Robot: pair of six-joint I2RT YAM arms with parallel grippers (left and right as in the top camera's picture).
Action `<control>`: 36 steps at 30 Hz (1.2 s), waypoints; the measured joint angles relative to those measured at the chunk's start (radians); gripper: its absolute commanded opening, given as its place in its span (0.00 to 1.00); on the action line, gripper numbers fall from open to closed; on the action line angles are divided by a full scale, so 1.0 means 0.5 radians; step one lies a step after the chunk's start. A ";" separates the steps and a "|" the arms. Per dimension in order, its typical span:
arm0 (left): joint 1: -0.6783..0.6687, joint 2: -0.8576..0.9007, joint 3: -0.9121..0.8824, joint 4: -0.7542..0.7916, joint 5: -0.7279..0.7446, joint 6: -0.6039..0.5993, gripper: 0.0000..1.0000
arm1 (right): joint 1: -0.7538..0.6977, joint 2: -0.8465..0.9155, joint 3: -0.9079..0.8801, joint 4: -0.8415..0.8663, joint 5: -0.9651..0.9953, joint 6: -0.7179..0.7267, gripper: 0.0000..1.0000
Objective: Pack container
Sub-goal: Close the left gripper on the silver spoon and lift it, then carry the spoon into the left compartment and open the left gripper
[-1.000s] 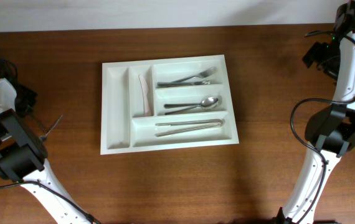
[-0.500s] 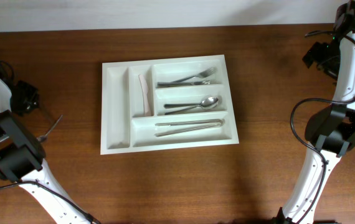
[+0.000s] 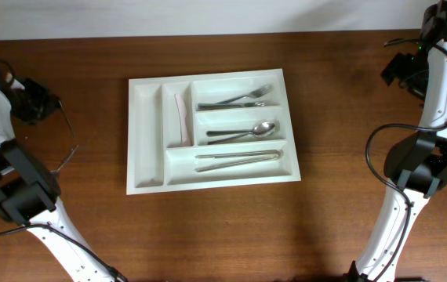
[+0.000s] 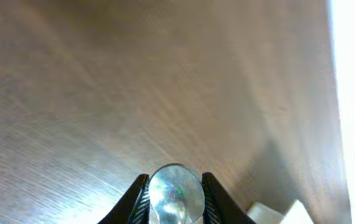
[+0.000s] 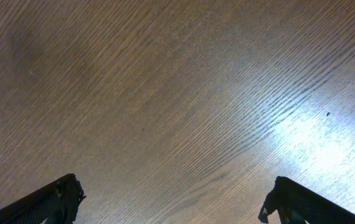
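The white cutlery tray (image 3: pixel 208 79) lies in the middle of the table. It holds forks (image 3: pixel 235 99), a spoon (image 3: pixel 243 131), long utensils (image 3: pixel 239 159) and a pale knife (image 3: pixel 180 117); its far left narrow compartment is bare. My left gripper (image 3: pixel 45 106) is at the far left of the table, left of the tray. In the left wrist view it (image 4: pixel 175 194) is shut on the bowl of a shiny metal spoon (image 4: pixel 175 191) above the wood. My right gripper (image 5: pixel 171 199) is open and empty over bare wood at the far right back (image 3: pixel 402 70).
The wooden table (image 3: pixel 208 227) runs to a white wall at the back. A thin dark line (image 3: pixel 70 141) hangs below the left gripper. Small white shapes (image 4: pixel 274 213) show at the bottom edge of the left wrist view.
My left gripper has moved toward the back of the table and turned, carrying the spoon with it. The right arm and the tray have not moved.
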 measured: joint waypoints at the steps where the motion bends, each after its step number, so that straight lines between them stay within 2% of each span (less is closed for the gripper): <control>1: -0.009 0.000 0.056 -0.041 0.006 0.041 0.02 | 0.000 0.000 0.000 0.000 0.001 0.001 0.99; 10: -0.278 0.000 0.574 -0.542 -0.134 0.423 0.02 | 0.000 0.000 0.000 0.000 0.000 0.001 0.99; 16: -0.565 0.000 0.697 -0.819 -0.339 0.520 0.02 | 0.000 0.000 0.000 0.000 0.001 0.001 0.99; 22: -0.818 0.000 0.697 -0.989 -0.601 0.521 0.02 | 0.000 0.000 0.000 0.000 0.001 0.001 0.99; 29: -1.045 0.000 0.662 -1.038 -0.947 0.452 0.02 | 0.000 0.000 0.000 0.000 0.001 0.002 0.99; 36: -1.146 0.000 0.348 -0.931 -1.106 0.289 0.02 | 0.000 0.000 0.000 0.000 0.001 0.000 0.99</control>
